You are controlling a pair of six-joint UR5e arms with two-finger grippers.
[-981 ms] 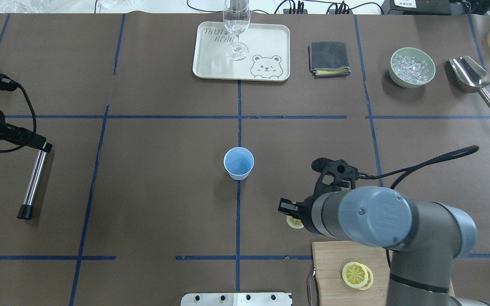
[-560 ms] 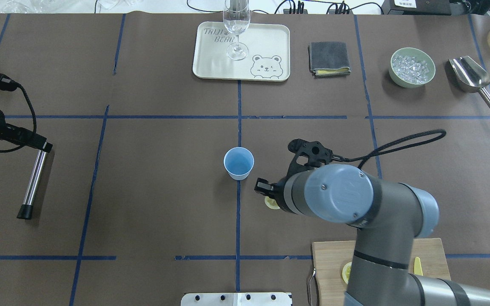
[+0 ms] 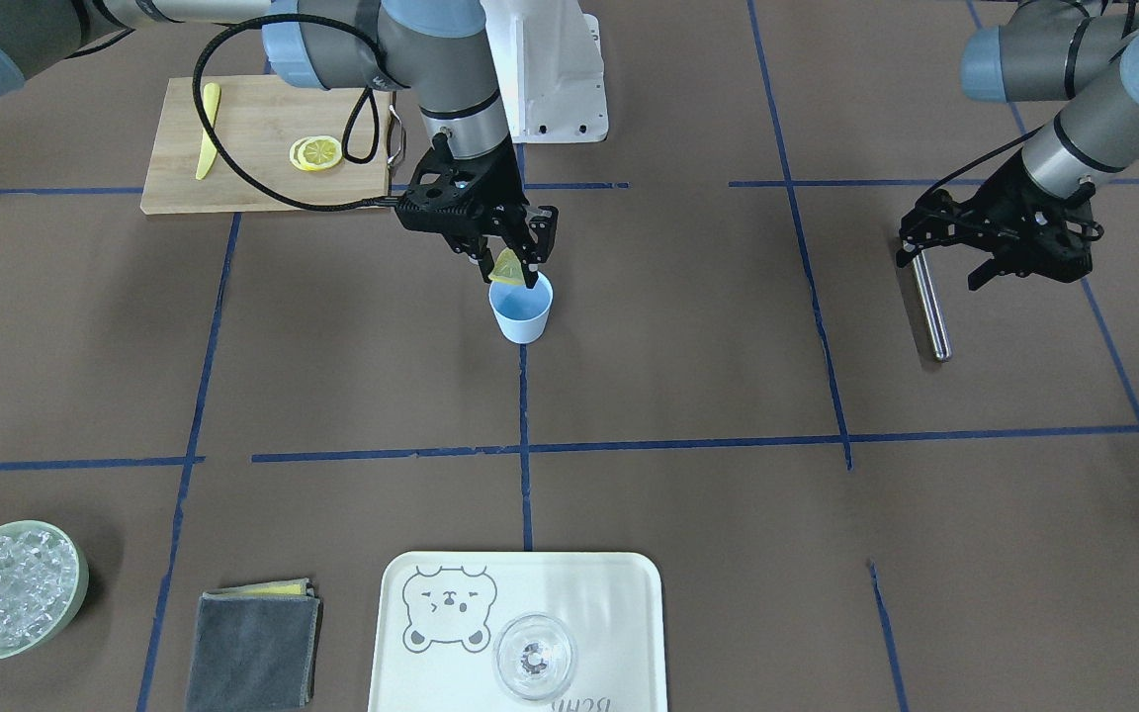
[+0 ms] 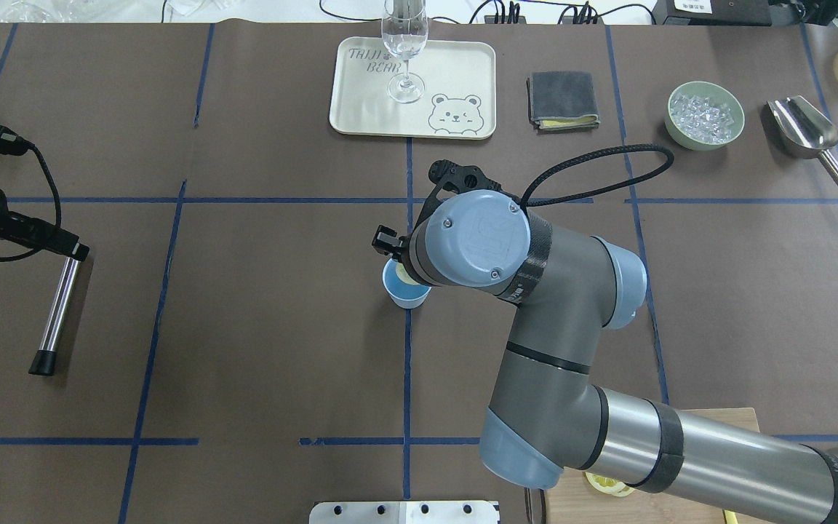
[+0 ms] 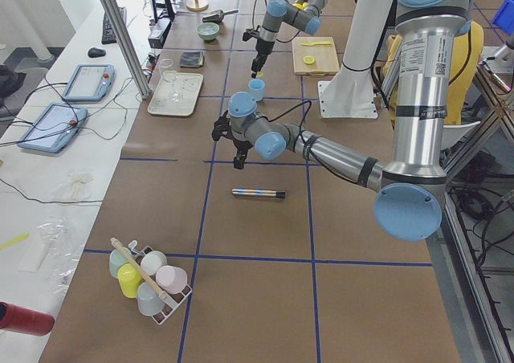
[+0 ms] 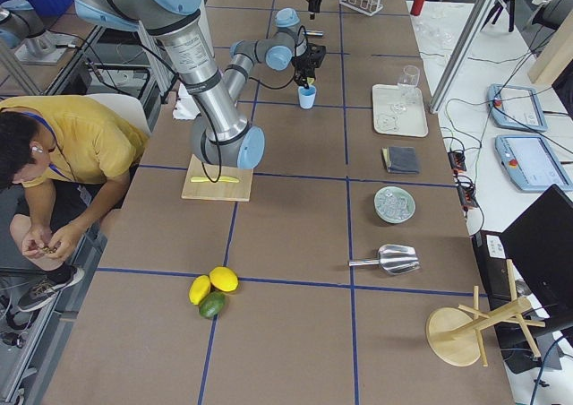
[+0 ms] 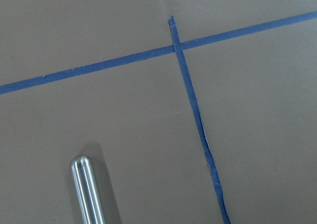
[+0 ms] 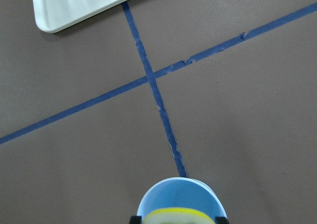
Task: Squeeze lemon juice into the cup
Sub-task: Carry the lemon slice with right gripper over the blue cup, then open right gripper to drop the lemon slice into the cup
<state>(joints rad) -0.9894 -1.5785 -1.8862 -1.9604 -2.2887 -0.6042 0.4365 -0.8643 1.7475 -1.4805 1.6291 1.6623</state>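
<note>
Two claws were in view. The right claw (image 3: 508,259) was closed narrowly on the lemon slice (image 3: 506,268) and held it just over the mouth of the blue cup (image 3: 523,316), on the rim side nearer to the robot. The cup stood upright near the middle of the desk. We could not tell whether the slice touched the rim. The left claw (image 3: 939,271) stood wide and empty toward the desk's left edge, over one end of a metal rod (image 3: 930,311) that lay flat. More slices (image 3: 316,152) lay on a wooden board (image 3: 253,183) at the robot's edge.
</note>
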